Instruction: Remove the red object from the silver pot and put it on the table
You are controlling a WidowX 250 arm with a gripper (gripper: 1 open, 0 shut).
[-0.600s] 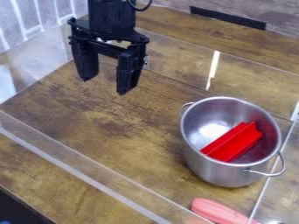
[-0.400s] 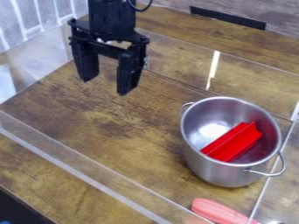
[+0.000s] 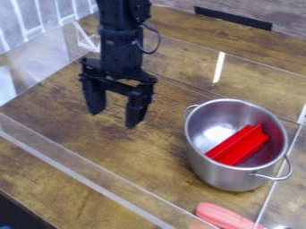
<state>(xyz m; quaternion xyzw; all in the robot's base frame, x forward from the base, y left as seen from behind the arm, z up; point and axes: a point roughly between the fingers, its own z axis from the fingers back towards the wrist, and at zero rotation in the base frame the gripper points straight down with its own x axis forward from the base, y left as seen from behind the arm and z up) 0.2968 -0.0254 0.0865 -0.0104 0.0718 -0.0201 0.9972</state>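
Note:
The red object (image 3: 238,144) is a flat bright red block lying slanted inside the silver pot (image 3: 199,153), which stands on the table (image 3: 72,134) at the right. My black gripper (image 3: 113,114) hangs pointing down over the bare wood to the left of the pot, a short way from its rim. Its two fingers (image 3: 136,109) are spread wide and open, with nothing between them.
Clear acrylic walls (image 3: 84,174) border the tabletop at the front and sides. A salmon-red rounded handle-like thing (image 3: 233,217) lies at the bottom edge, in front of the pot. A wire loop handle (image 3: 282,170) sticks out of the pot's right side.
The gripper has moved down and toward the front of the table, a little closer to the pot. Its jaws remain open. Pot and red block have not moved.

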